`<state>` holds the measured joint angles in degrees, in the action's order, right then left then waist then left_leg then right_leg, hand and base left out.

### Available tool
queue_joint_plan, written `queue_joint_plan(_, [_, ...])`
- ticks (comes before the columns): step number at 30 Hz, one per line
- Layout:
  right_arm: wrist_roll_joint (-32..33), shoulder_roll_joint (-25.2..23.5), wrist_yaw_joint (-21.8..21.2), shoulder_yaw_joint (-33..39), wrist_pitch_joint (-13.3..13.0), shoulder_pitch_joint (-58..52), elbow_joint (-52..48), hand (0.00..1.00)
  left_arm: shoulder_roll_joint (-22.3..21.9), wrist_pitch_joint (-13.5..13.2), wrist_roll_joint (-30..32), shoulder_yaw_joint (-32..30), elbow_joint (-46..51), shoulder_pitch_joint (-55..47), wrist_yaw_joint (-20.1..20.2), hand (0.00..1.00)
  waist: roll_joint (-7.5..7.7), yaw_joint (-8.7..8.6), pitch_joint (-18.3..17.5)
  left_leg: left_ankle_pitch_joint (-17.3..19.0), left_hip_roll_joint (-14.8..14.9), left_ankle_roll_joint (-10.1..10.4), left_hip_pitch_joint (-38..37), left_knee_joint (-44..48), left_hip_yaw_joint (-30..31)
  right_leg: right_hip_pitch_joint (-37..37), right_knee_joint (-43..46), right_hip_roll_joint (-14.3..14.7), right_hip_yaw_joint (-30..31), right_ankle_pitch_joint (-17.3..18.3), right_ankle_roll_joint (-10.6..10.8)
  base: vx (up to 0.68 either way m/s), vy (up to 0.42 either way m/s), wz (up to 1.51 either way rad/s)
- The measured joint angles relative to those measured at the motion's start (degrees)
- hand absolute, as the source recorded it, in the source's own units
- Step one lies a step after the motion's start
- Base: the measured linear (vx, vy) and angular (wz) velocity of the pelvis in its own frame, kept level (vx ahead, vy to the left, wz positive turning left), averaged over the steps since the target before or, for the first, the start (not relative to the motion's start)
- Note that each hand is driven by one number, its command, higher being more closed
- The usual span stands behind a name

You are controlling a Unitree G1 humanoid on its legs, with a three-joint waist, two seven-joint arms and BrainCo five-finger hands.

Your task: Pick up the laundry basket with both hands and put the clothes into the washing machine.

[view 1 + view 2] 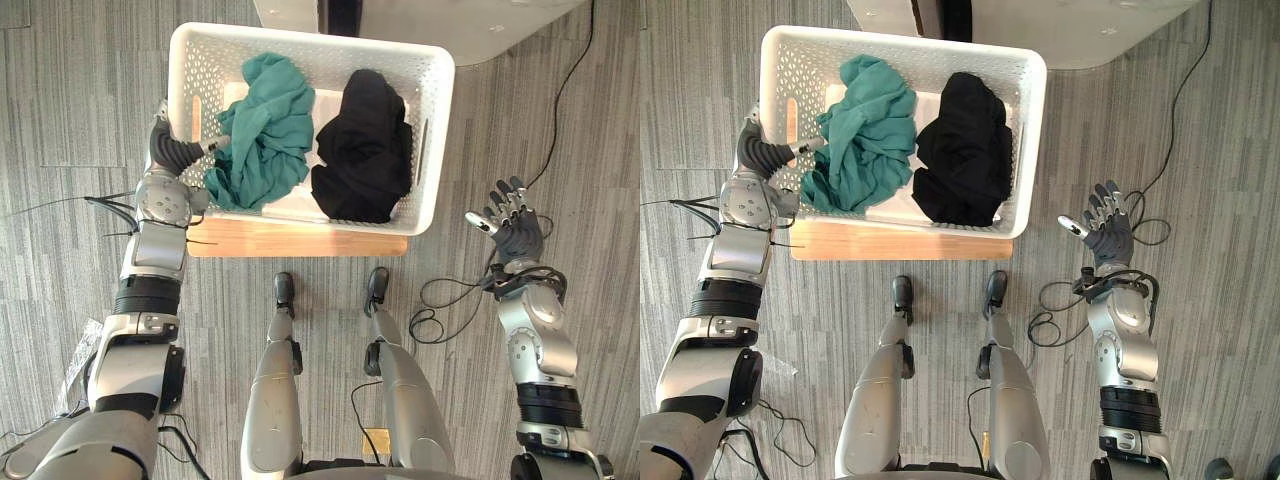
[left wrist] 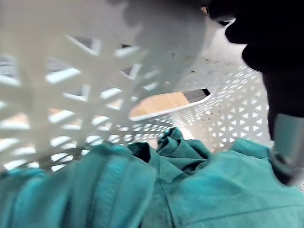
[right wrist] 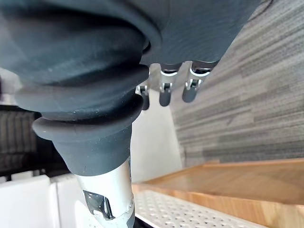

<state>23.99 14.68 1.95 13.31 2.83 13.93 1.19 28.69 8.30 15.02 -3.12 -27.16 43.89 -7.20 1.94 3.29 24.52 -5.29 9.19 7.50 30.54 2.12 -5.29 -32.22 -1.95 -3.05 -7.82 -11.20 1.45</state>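
Far left, left hand point(image 1: 172, 150): my robot's left hand sits at the laundry basket's left wall. One silver finger point(image 1: 213, 144) reaches over into the basket and touches the teal clothes. The other fingers are hidden by the wall, so I cannot tell whether the hand has a grip on it.
Laundry basket point(image 1: 300, 40): a white rectangular plastic basket with perforated walls and a handle slot in each short side. It stands on a wooden board, centred ahead of the robot, with neither end lifted.
Teal clothes point(image 1: 265, 130): a crumpled heap in the left half of the basket, lying against the left wall. From the left wrist camera I see it very close, with the lattice wall just above it.
Basket's bottom: white, showing between and below the two heaps.
Black clothes point(image 1: 365, 150): a bunched heap in the right half of the basket, a narrow strip of white away from the teal heap.
Wooden board point(image 1: 300, 240): a light wooden board under the basket, showing as a strip along its near edge.
Right hand point(image 1: 518, 235): open, with straight, spread fingers, holding nothing. It hangs over the floor to the right of the basket, well apart from it.
Floor point(image 1: 80, 100): grey striped carpet all around.
Cabinet point(image 1: 480, 20): a pale grey body just beyond the basket's far side. I cannot tell what it is.
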Motion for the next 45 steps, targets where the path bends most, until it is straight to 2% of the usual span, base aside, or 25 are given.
queue_joint_plan(3, [0.0,0.1,-1.0,-0.1,0.1,0.7,0.1,0.00,1.4,-0.3,2.2,2.1,0.1,0.1,1.6,0.00,0.02,0.65,0.0,0.0,0.0,0.0,0.1,0.1,0.0,-0.2,0.0,0.0,0.1,0.0,0.0,0.00,0.000,0.00])
queue_joint_plan(7, [0.8,0.4,-0.9,-0.1,0.0,2.6,-0.1,0.00,2.8,-1.1,3.8,2.9,-0.3,0.2,1.9,0.00,0.10,0.67,-0.1,0.0,-0.1,0.0,0.9,0.3,-0.2,-1.2,0.4,-0.1,0.3,-0.1,0.2,-0.01,0.001,-0.02])
queue_joint_plan(10, [4.1,0.6,-0.4,0.0,-0.4,4.7,-1.0,0.00,3.3,-1.4,3.9,2.9,-1.3,0.6,1.9,0.00,0.10,0.64,-0.1,0.1,0.0,0.0,1.1,0.7,-0.5,-1.5,0.7,-0.1,0.6,-0.1,0.2,-0.03,0.001,-0.05])
queue_joint_plan(12, [8.3,1.1,0.8,0.0,-2.5,5.7,-4.1,0.00,3.4,-1.2,3.9,3.0,-3.1,1.5,2.1,0.00,0.10,0.60,-0.1,0.1,0.0,0.0,1.2,0.9,-0.6,-1.6,0.9,-0.1,0.7,-0.2,0.2,0.00,0.000,0.00])
queue_joint_plan(15, [10.4,2.0,1.7,0.3,-4.9,7.3,-7.5,0.00,3.5,-0.6,4.2,3.1,-4.7,2.3,2.9,0.00,0.19,0.53,-0.2,0.1,0.0,0.0,1.4,1.0,-1.0,-2.2,1.2,-0.1,1.3,-0.3,0.4,-0.02,-0.002,-0.06])
queue_joint_plan(23, [12.1,2.2,2.0,0.2,-5.4,8.9,-9.1,0.00,3.3,-0.6,4.2,3.6,-4.9,2.4,3.1,0.00,0.21,0.39,-0.3,0.1,-0.1,-0.1,1.5,1.1,-1.0,-2.1,1.2,-0.2,1.3,-0.4,0.5,0.00,0.000,0.00])
queue_joint_plan(28, [7.5,3.3,2.4,-0.3,-2.6,11.7,-5.1,0.00,2.9,-0.6,4.1,3.7,-4.9,2.9,2.9,0.00,0.22,0.29,-0.3,0.1,-0.1,-0.1,1.9,1.8,-0.4,-2.1,1.4,-0.2,0.7,-0.4,0.5,-0.01,-0.004,0.04])
queue_joint_plan(30, [5.1,4.7,2.3,-1.3,-0.6,14.9,1.2,0.00,2.3,-0.3,3.8,4.2,-5.2,3.6,2.9,0.00,0.21,0.23,-0.3,0.1,-0.1,-0.1,2.3,2.2,0.1,-2.1,1.5,-0.2,0.2,-0.4,0.5,-0.03,-0.009,0.08])
queue_joint_plan(36, [0.8,4.8,1.1,-4.7,2.4,22.1,12.0,0.00,1.7,-0.8,2.9,5.4,-6.9,5.3,2.9,0.00,0.21,0.54,-0.4,0.0,-0.2,-0.1,3.1,2.6,0.7,-2.2,1.6,-0.3,-0.2,-0.4,0.5,-0.02,-0.004,0.05])
queue_joint_plan(40, [-4.0,4.8,0.0,-6.0,2.8,26.2,19.6,0.00,0.7,-1.3,2.4,5.5,-7.5,6.8,2.9,0.00,0.19,0.65,-0.4,0.0,-0.2,-0.1,3.8,2.9,1.7,-2.3,1.6,-0.3,-1.4,-0.4,0.5,-0.02,-0.004,0.09])
queue_joint_plan(45, [-3.9,5.0,-1.9,-9.3,2.7,32.6,28.0,0.00,0.7,-1.7,1.7,6.9,-9.6,7.3,2.4,0.00,0.33,0.62,-2.9,-0.3,-0.2,-0.2,5.6,3.1,2.0,-4.0,1.6,-0.5,-1.5,-0.8,1.0,-0.03,0.009,0.02])
